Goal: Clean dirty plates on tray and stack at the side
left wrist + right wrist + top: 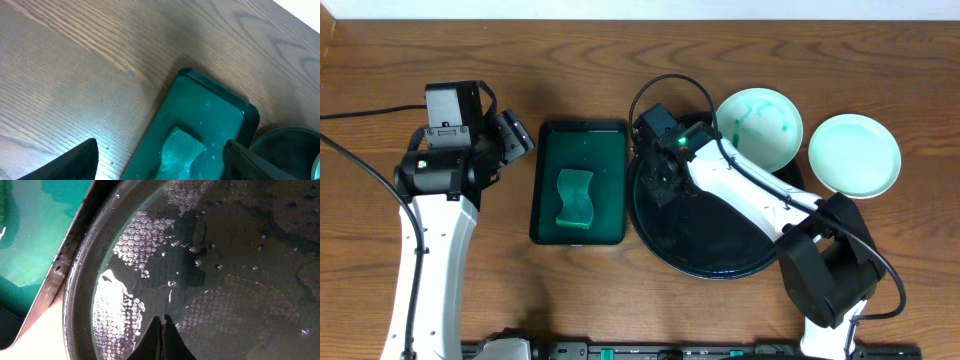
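Tool at right closed, empty, over tray, left tool spread wide, empty

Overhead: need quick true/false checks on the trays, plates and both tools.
1. The right tool is shut over the black tray. True.
2. A sponge lies in the green tray. True.
3. The left tool grips the sponge. False: it is open and empty, beside the green tray.
4. Both visible plates are clean. False: the smeared plate has green marks; only the other plate looks clean.
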